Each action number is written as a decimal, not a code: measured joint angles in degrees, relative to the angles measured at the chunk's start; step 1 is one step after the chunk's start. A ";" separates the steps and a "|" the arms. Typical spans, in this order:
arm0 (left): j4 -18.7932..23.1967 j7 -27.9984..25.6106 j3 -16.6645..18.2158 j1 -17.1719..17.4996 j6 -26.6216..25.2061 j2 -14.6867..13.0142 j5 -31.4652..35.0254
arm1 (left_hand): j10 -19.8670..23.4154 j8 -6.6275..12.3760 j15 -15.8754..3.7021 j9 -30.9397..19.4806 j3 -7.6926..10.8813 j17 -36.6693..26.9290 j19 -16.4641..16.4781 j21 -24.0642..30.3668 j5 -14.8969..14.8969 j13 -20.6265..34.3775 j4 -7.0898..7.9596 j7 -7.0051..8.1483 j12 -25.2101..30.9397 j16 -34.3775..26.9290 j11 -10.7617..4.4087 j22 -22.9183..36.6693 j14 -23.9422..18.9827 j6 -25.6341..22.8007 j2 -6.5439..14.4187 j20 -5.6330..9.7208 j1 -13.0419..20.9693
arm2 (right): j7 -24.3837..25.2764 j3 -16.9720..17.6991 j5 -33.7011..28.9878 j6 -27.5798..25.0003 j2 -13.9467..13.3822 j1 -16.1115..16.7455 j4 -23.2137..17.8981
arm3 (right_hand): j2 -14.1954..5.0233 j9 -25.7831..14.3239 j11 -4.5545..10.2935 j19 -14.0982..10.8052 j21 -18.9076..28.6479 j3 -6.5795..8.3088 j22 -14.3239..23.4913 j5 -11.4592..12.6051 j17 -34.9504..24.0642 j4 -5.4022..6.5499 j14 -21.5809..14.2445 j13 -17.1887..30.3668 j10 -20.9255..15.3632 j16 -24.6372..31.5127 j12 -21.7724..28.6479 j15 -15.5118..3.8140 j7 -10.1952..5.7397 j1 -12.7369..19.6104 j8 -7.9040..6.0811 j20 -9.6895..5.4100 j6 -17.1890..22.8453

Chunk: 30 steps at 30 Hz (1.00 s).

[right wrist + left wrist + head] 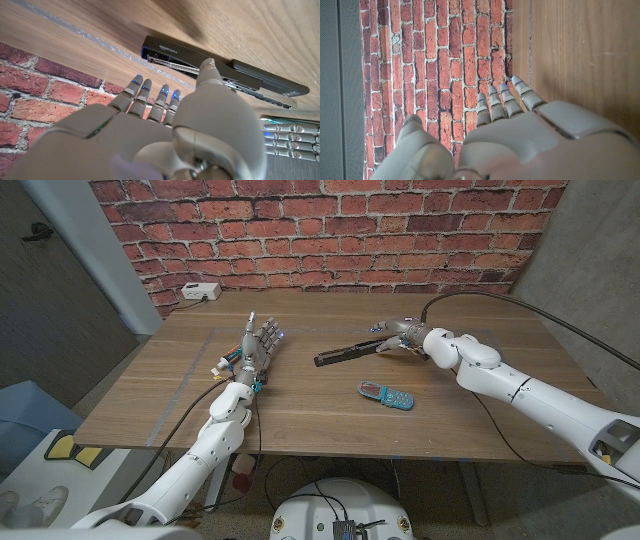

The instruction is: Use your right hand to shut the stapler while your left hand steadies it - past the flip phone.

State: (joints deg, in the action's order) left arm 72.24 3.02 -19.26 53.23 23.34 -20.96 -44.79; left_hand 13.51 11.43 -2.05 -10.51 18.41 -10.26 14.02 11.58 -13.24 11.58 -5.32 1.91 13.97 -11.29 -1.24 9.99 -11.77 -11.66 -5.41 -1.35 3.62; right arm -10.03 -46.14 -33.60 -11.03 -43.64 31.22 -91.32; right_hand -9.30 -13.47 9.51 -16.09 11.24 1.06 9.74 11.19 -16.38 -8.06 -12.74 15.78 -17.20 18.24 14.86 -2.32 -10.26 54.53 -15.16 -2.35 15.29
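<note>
The black stapler [343, 354] lies on the wooden table [300, 420] beyond the blue flip phone [386, 394]. In the right wrist view the stapler [250, 79] has its top slightly lifted, with the metal rail showing. My right hand [400, 334] is at its right end, the thumb [207, 70] touching the stapler's top and the fingers [150, 97] spread beside it, gripping nothing. My left hand [258, 346] stands to the stapler's left, clear of it, fingers straight and holding nothing. Its fingertips [290, 137] also show in the right wrist view.
A white box [200, 292] with a cable sits at the table's back left corner. The brick wall [330, 230] runs behind the table. A grey tape line [185, 385] crosses the table's left part. A black cable [520, 305] arcs over my right arm.
</note>
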 measured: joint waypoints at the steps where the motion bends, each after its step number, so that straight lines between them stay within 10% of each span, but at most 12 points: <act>1: -0.08 0.10 0.02 0.00 0.06 0.03 -0.09 | 0.00 0.00 0.00 0.00 0.00 0.00 0.00 0.00 0.00 0.00 0.00 0.00 0.00 0.00 0.00 0.00 0.00 0.00 0.00 0.00 0.00 | -0.15 -0.13 -0.06 -0.01 0.08 -0.14 0.14 | 0.01 0.00 0.01 0.00 0.00 0.00 0.00 0.00 -0.13 0.00 -0.18 0.06 -0.01 0.00 0.00 0.18 -0.19 0.01 -0.11 0.00 0.19; 30: -2.34 2.46 0.48 -0.59 0.98 0.82 -1.38 | 0.20 0.01 0.00 0.00 -0.45 0.00 0.50 0.00 0.00 0.00 0.02 0.00 -0.21 0.35 0.20 0.00 0.00 0.00 0.00 -0.51 0.00 | -3.85 -2.95 -2.38 -1.54 1.28 -2.49 1.63 | 0.30 -1.06 0.68 -3.28 0.74 1.90 0.28 -0.38 -4.92 0.32 -3.81 2.80 -4.99 4.48 2.61 0.04 -1.20 1.80 -1.93 -0.20 4.68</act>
State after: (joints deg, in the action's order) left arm 69.90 5.48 -18.79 52.64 24.32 -20.15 -46.17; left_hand 13.71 11.45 -2.05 -10.51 17.96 -10.26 14.53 11.58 -13.24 11.58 -5.30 1.92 13.75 -10.93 -1.04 9.99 -11.77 -11.65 -5.41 -1.85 3.62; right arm -13.88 -49.08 -35.97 -12.57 -42.36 28.73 -89.69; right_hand -9.01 -14.53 10.19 -19.37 11.97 2.95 10.02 10.80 -21.30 -7.74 -16.54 18.58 -22.18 22.72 17.47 -2.28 -11.47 56.33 -17.09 -2.55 19.96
